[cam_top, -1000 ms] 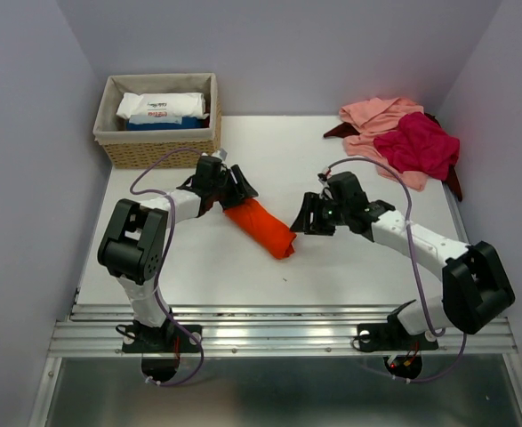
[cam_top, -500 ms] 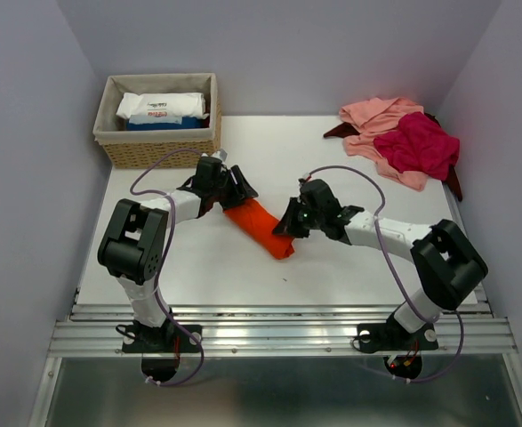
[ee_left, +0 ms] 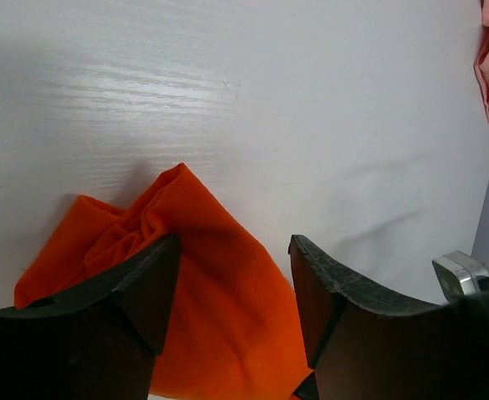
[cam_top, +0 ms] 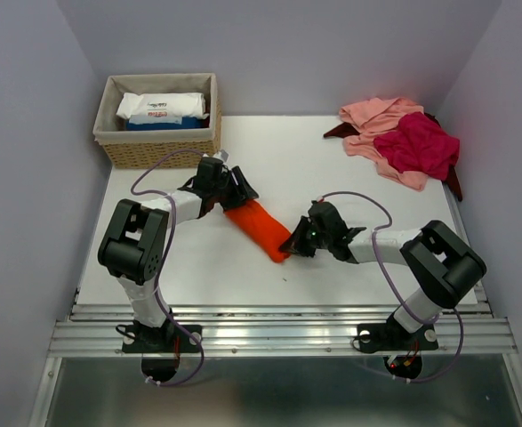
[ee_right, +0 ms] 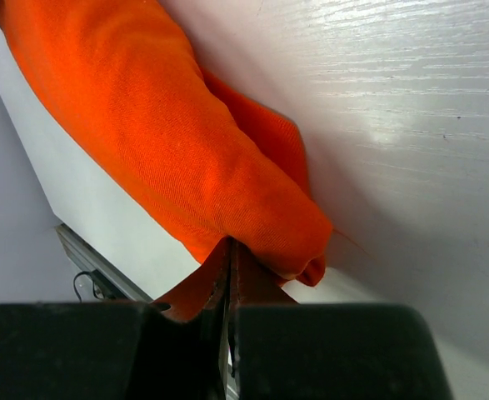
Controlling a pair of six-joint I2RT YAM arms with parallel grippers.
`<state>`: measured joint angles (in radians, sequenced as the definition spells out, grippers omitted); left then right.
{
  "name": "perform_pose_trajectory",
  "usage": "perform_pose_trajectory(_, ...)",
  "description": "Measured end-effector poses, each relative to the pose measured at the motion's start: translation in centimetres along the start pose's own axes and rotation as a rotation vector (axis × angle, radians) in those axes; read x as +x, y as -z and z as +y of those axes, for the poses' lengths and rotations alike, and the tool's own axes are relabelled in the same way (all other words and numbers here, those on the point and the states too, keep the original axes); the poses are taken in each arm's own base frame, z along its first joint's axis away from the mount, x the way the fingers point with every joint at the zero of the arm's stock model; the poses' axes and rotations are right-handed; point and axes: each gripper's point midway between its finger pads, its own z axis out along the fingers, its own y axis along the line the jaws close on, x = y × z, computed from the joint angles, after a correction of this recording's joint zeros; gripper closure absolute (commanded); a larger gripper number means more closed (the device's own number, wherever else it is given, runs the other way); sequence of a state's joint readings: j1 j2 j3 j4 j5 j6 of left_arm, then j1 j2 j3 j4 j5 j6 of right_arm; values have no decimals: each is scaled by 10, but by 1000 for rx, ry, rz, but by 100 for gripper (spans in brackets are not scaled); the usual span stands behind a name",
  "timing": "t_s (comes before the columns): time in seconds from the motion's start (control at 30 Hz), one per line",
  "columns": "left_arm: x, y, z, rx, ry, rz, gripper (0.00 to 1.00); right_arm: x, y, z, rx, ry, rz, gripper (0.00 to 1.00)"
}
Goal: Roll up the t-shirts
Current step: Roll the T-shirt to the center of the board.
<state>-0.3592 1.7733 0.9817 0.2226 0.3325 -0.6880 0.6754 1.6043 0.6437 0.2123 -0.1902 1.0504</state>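
Orange t-shirt (cam_top: 261,229) is found wound into a thick roll, laid slantwise on the white bench (cam_top: 198,276) in front of both arms. At the roll's near end the right gripper (cam_top: 289,246) is set low against the cloth. In its wrist view its fingers (ee_right: 311,350) are seen pressed together, tips tucked at the rounded end; whether a fold is nipped between them cannot be told. At the roll's far end the left gripper (cam_top: 234,197) is placed over a loose, crumpled flap, its fingers (ee_left: 102,308) spread with the cloth lying between them, unclamped. Beyond the roll to the left a wicker basket (cam_top: 123,147) with white packets (cam_top: 161,107) is seen. Beyond it to the right, well apart, a salmon pink t-shirt (cam_top: 376,114), a magenta t-shirt (cam_top: 418,145) and a dark maroon t-shirt (cam_top: 453,182) are heaped unrolled. The finishing of this roll is judged to be the step in hand. Next, the loose far flap would need to be tucked in and the ends evened before another shirt is fetched.
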Motion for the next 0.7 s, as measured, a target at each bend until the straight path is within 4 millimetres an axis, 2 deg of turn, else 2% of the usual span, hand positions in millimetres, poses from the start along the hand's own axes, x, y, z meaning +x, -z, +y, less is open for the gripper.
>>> perform_pose_trajectory(0.17, 2, 7, 7, -33, 3, -13, 34, -2, 0, -1, 10, 40, -6, 99)
perform_pose_trajectory(0.37, 16, 44, 19, -92, 5, -39, 34, -8, 1, -7, 33, 103, -15, 99)
perform_pose_trajectory(0.5, 24, 66, 23, -107, 6, -48, 34, -19, 1, -9, 94, 199, -16, 99)
perform_pose_trajectory(0.7, 20, 84, 26, -161, -1, -77, 34, -47, 6, -12, 221, 376, -52, 99)
